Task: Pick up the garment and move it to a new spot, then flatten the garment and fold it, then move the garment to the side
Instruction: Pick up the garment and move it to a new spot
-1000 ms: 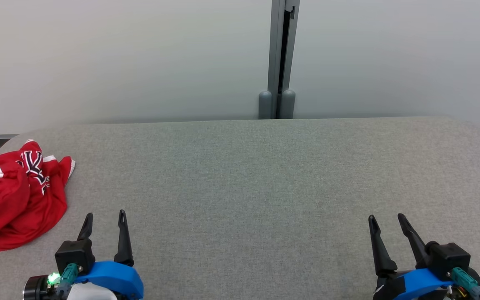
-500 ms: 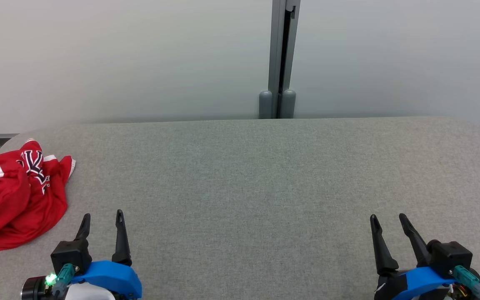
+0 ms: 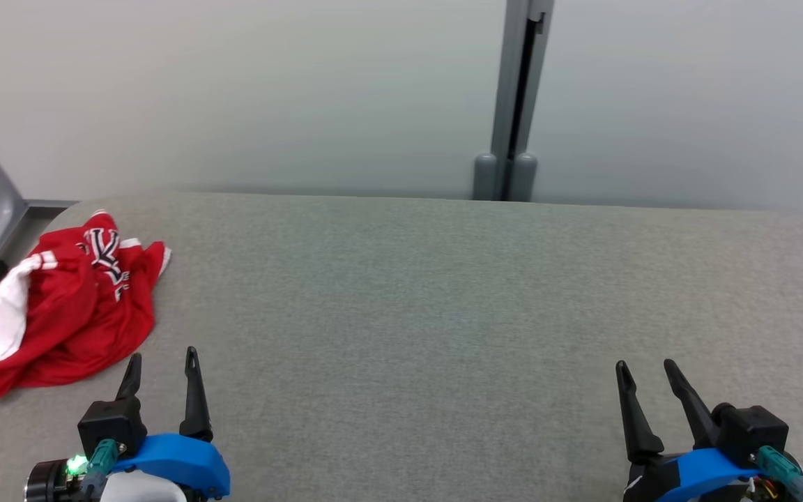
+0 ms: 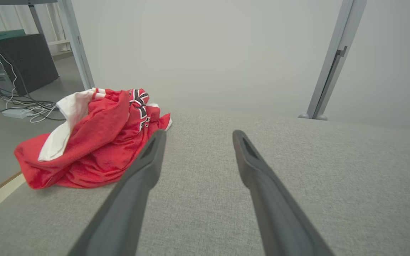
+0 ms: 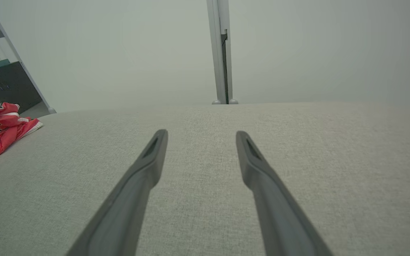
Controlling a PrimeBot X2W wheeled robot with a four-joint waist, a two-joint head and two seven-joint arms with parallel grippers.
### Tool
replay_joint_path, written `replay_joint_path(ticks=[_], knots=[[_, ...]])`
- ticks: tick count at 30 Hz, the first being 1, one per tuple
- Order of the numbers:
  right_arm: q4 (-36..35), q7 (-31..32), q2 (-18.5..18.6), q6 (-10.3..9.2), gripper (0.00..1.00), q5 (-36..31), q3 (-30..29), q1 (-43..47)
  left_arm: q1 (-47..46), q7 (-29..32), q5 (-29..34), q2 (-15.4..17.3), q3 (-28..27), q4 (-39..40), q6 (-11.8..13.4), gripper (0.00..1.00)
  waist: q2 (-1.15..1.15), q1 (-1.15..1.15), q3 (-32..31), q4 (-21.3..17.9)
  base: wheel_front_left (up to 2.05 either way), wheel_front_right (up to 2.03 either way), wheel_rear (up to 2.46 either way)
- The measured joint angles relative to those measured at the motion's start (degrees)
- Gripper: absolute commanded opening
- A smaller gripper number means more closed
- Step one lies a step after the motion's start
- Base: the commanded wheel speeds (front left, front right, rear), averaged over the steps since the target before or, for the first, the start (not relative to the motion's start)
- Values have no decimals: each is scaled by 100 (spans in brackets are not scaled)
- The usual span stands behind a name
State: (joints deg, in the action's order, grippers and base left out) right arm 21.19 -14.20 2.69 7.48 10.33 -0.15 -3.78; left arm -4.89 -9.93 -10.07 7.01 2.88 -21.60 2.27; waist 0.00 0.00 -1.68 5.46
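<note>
Garment [image 3: 60, 314]: red with white trim and lettering, lying crumpled in a heap at the far left corner of the grey padded surface [image 3: 443, 293], its outer folds close to the edge. Left gripper [image 3: 163, 354]: fingers apart, holding nothing, held level well above the surface, short of the heap on its near right side and not touching it. Right gripper [image 3: 644, 363]: fingers apart, empty, well apart from the garment at the opposite side. Assessment: the pick-up has not begun. The left gripper is best placed for it. Recommended approach is to turn toward the heap, descend on a raised fold near its top, and close on cloth only, not the padding. Lift high enough to clear trailing fabric before carrying it to the bare middle, lest a hanging part drag or slip off the edge.
</note>
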Motion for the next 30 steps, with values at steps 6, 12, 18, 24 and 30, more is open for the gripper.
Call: replay_joint_path(ticks=[6, 12, 18, 24, 30], knots=[[11, -5, -1, 0, 100, 74, 105, 14, -2, -10, -18, 64, -25, 56, 73, 100, 0, 0, -8, 391, 0, 0, 0], [30, -27, 0, 0, 100, 123, 164, 13, 5, -1, -38, 148, -40, 132, 116, 100, 0, 0, -9, 833, 0, 0, 0], [51, -47, 0, 0, 100, 143, 168, 11, 0, -34, -36, 222, -56, 223, 182, 100, 0, 0, 14, 1313, 0, 0, 0], [49, -53, 0, 0, 100, 151, 185, -3, 7, -35, -59, 293, -109, 293, 248, 100, 0, 0, 74, 1740, 0, 0, 0], [46, -57, -1, 0, 100, 148, 204, -30, 13, -62, -111, 332, -157, 334, 291, 100, 0, 0, 144, 2080, 0, 0, 0]])
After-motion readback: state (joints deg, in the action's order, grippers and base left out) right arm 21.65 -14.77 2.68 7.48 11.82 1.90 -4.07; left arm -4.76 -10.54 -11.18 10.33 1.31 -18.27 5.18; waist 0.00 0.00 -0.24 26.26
